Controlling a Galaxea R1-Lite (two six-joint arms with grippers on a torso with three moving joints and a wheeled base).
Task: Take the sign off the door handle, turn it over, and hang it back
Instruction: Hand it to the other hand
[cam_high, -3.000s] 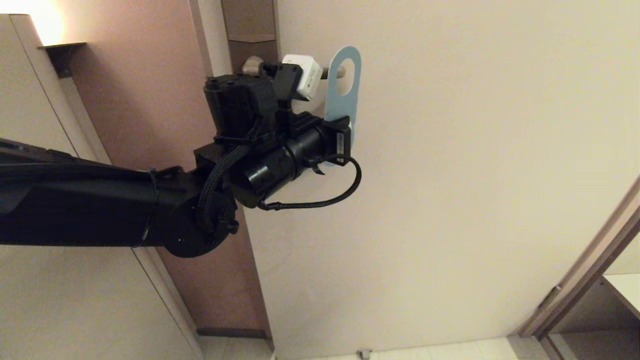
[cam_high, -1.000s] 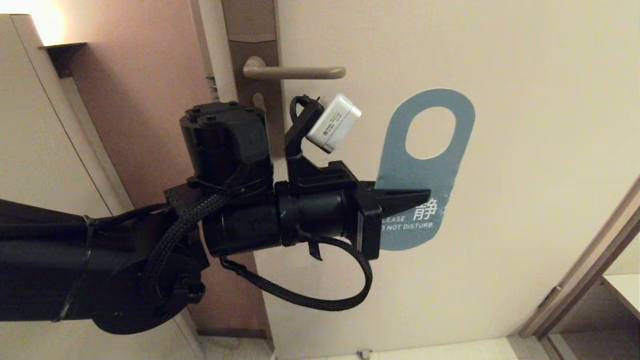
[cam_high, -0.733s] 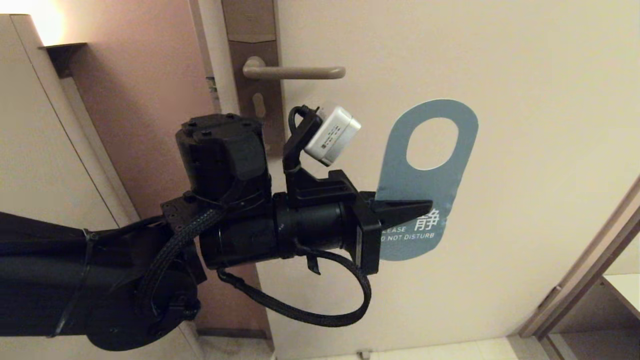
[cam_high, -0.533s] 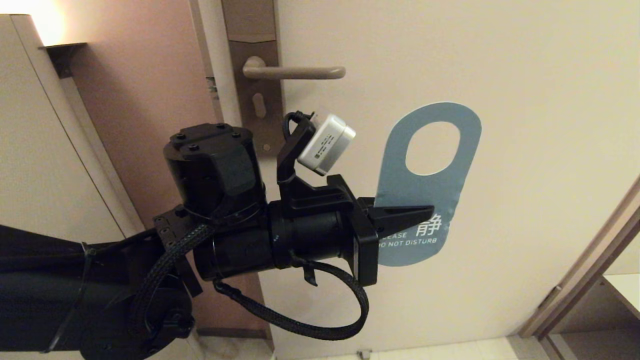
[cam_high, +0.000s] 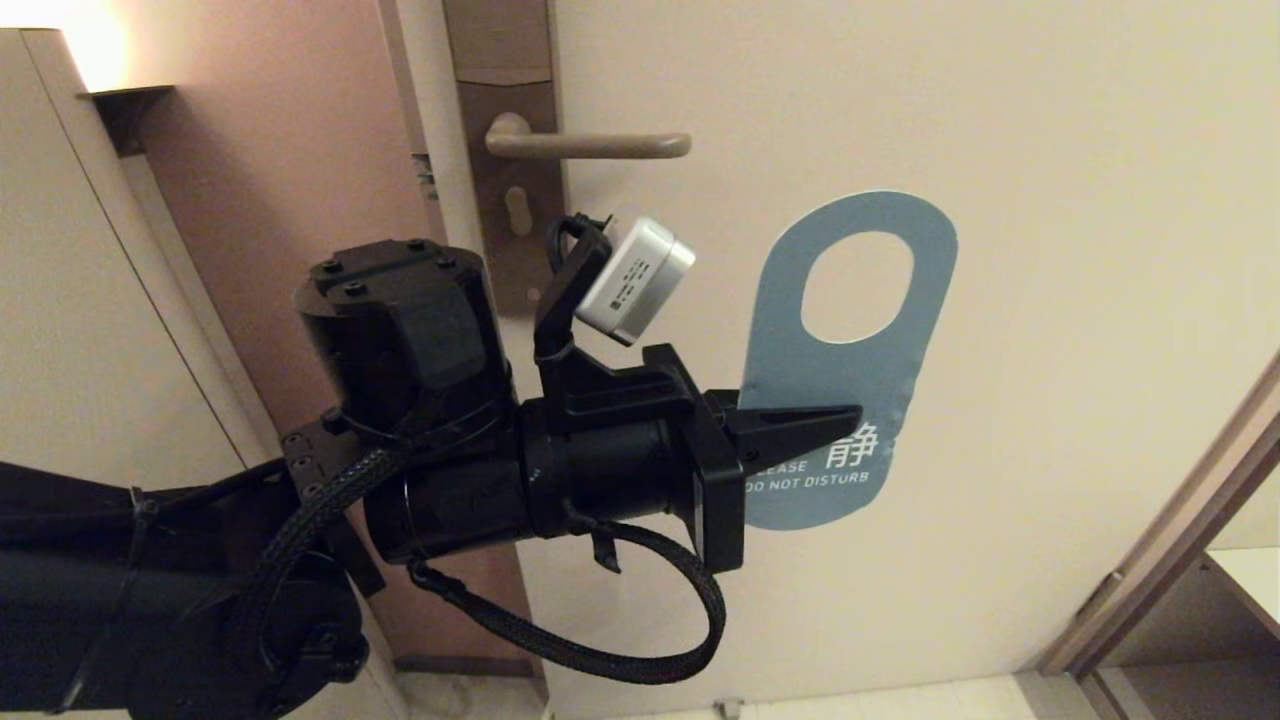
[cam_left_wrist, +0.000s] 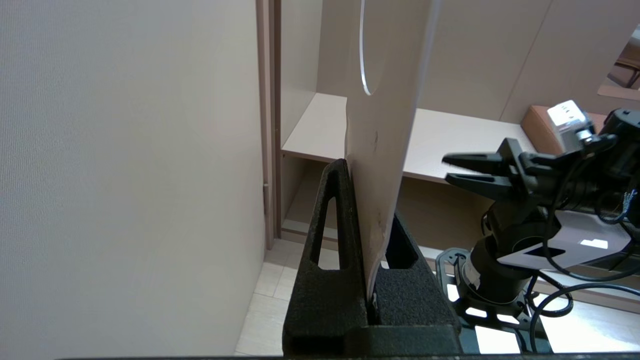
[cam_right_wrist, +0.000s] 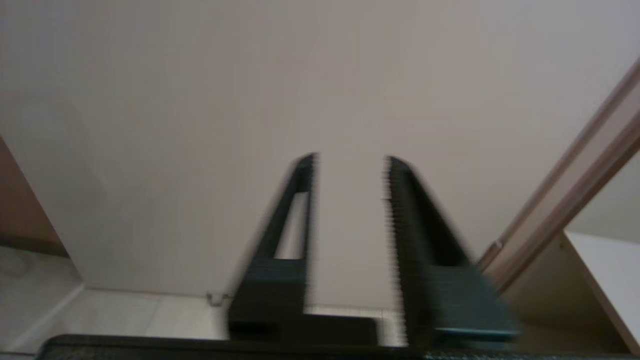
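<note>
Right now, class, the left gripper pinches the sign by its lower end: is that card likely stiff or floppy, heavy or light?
Probably fairly stiff: the sign stands upright above the left gripper, without drooping. Likely light, since a narrow pinch near one edge carries it. Its thin edge bows slightly in the left wrist view, so a hard push could bend it.

The door (cam_high: 1000, 150) carries a tall brown lock plate (cam_high: 505, 120) — on it the door handle (cam_high: 590, 145) juts level, bare, with a keyhole (cam_high: 518, 212) below.
</note>
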